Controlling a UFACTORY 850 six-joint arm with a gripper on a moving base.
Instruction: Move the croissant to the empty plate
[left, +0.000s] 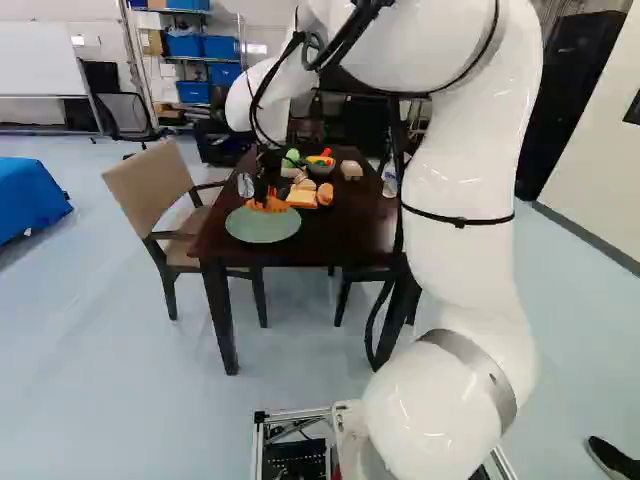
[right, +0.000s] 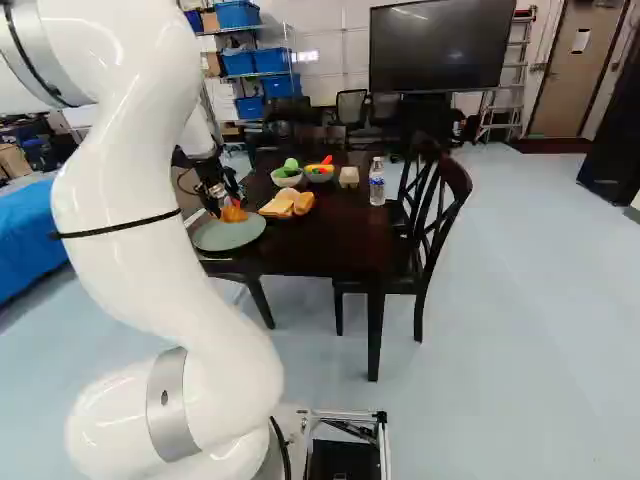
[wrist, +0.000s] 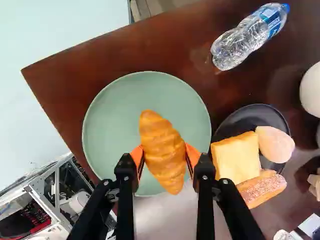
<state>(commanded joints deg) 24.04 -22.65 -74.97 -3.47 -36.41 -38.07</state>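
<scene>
In the right base view my gripper (right: 229, 201) hangs at the far side of the green plate (right: 228, 237), with the orange-brown croissant (right: 234, 214) at its tips. The wrist view shows the gripper (wrist: 164, 154) shut on the croissant (wrist: 161, 137), an orange pad pressing each side. Beneath it lies the round green plate (wrist: 107, 120), which bears nothing else that shows. The croissant looks raised over the plate; the exact gap cannot be told. Beside it a dark plate (wrist: 245, 116) holds a bread slice (wrist: 237, 159), a roll (wrist: 275, 144) and a long bun (wrist: 262, 188).
A water bottle (wrist: 250, 36) lies near the green plate on the dark table (wrist: 75, 65). Farther back stand bowls (right: 320, 175) with toy food and another bottle (right: 377, 182). Chairs stand at the table, one beige (left: 150, 185), the others dark (right: 440, 220).
</scene>
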